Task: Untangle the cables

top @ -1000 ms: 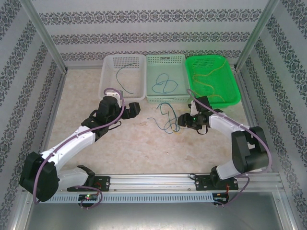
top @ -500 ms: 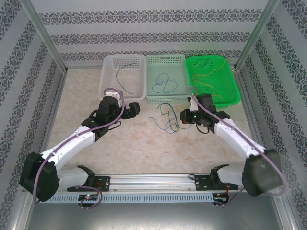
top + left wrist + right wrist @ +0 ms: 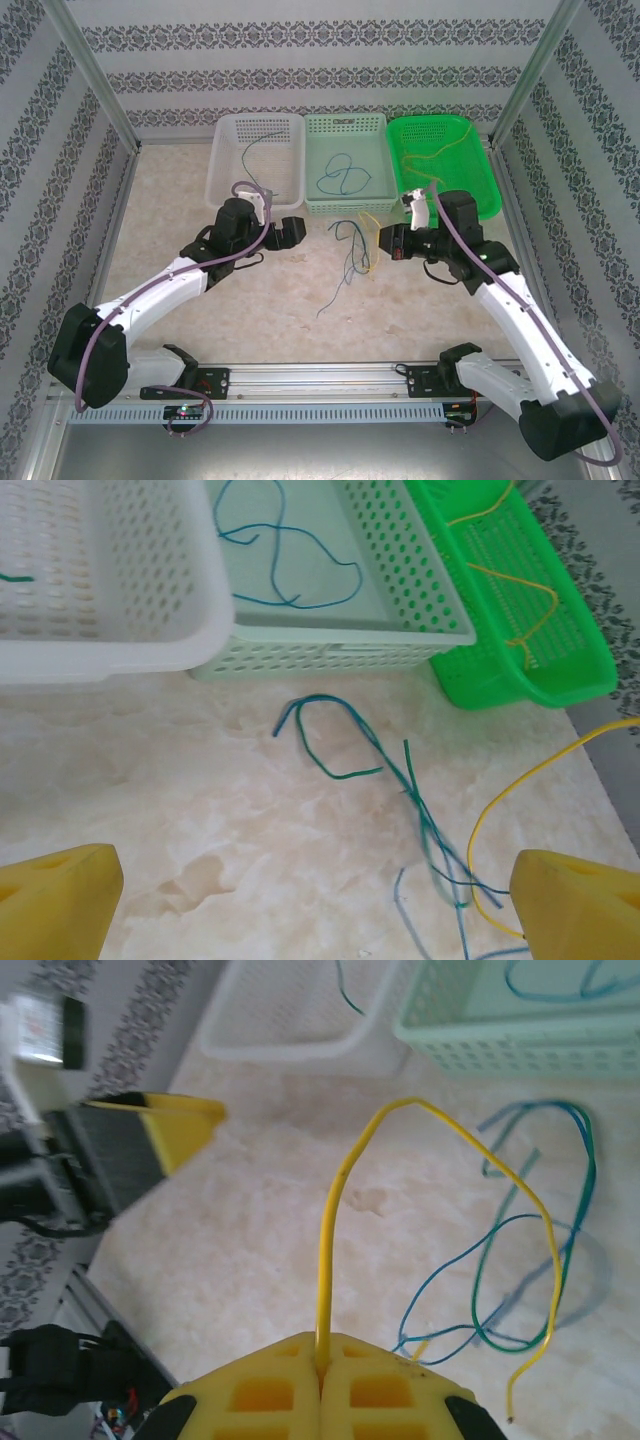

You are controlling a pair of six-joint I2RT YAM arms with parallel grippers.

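Note:
A tangle of blue and dark green cables (image 3: 348, 245) lies on the table mid-way between the arms. My right gripper (image 3: 320, 1348) is shut on a yellow cable (image 3: 338, 1185), which arches up out of the jaws and drops back over the blue (image 3: 440, 1282) and green (image 3: 590, 1160) strands. From above, that gripper (image 3: 384, 240) sits just right of the tangle, holding the yellow cable (image 3: 368, 226). My left gripper (image 3: 302, 231) is open just left of the tangle. Its wrist view has the green cable (image 3: 340, 773), the yellow cable (image 3: 497, 802) and bare table between the fingers (image 3: 60, 895).
Three containers line the back: a white basket (image 3: 225, 190) holding a dark cable, a pale green basket (image 3: 345, 207) holding a blue cable (image 3: 340, 178), and a bright green tray (image 3: 490, 190) with yellow cables (image 3: 440, 165). One blue strand trails toward the front (image 3: 330, 300).
My right gripper has shut on the yellow cable and risen with it, its arm swinging right. The tangle has stretched out, with a blue strand trailing forward. My left gripper has shifted slightly right.

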